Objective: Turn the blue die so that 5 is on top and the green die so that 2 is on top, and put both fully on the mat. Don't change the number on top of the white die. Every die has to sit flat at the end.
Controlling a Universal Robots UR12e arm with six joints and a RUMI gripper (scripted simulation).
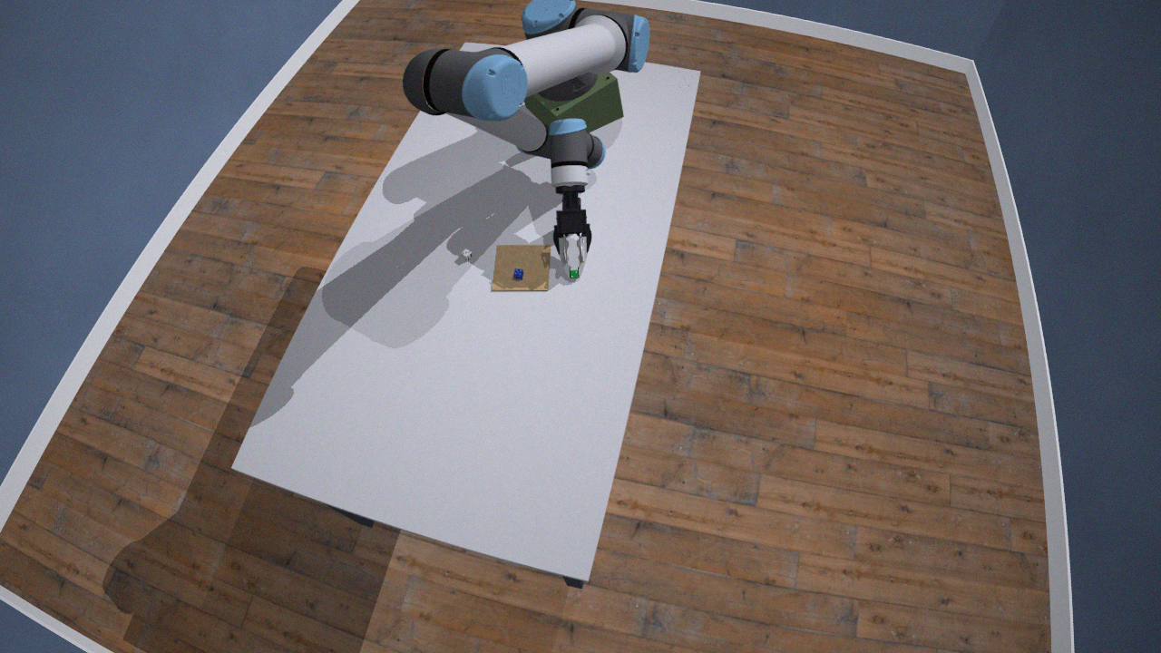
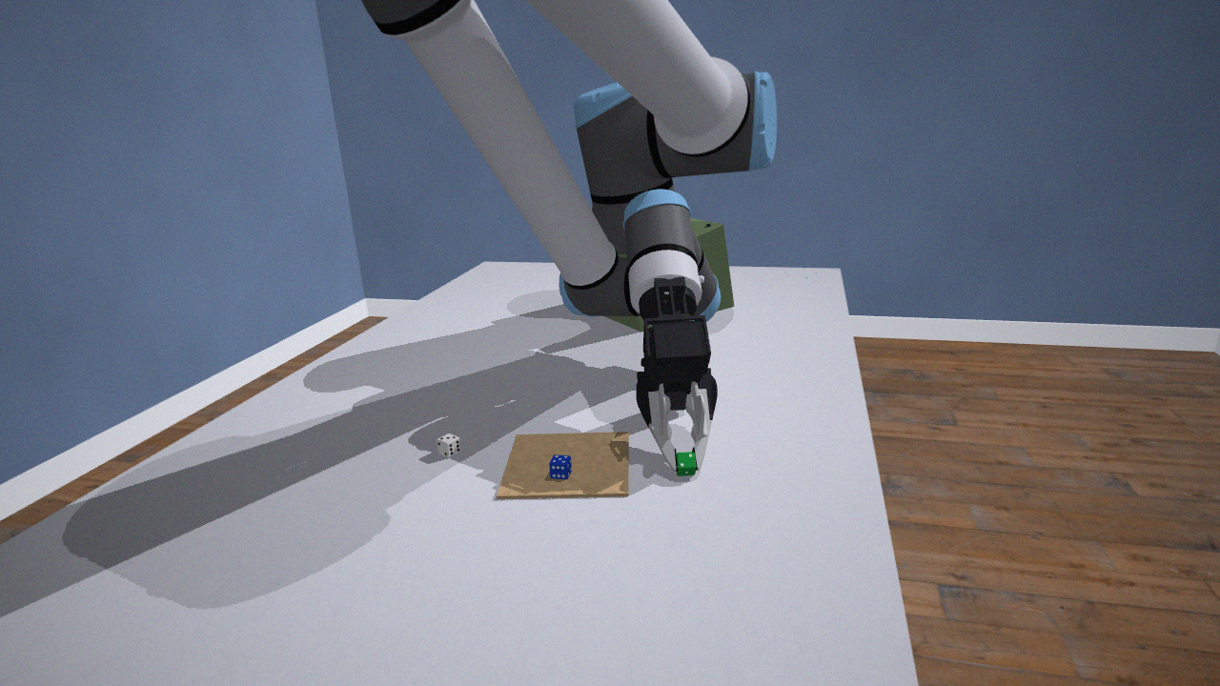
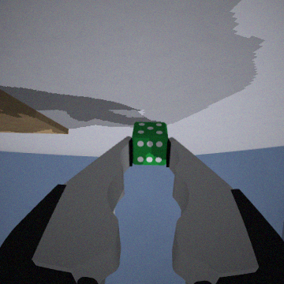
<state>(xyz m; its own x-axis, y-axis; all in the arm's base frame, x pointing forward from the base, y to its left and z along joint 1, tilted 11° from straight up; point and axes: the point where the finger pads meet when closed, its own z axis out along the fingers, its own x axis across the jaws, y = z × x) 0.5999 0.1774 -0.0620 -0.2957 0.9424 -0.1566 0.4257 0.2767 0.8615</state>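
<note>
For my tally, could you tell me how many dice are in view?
3: the blue die lies on the mat, the white die on the table left of it, the green die in the gripper right of it.
</note>
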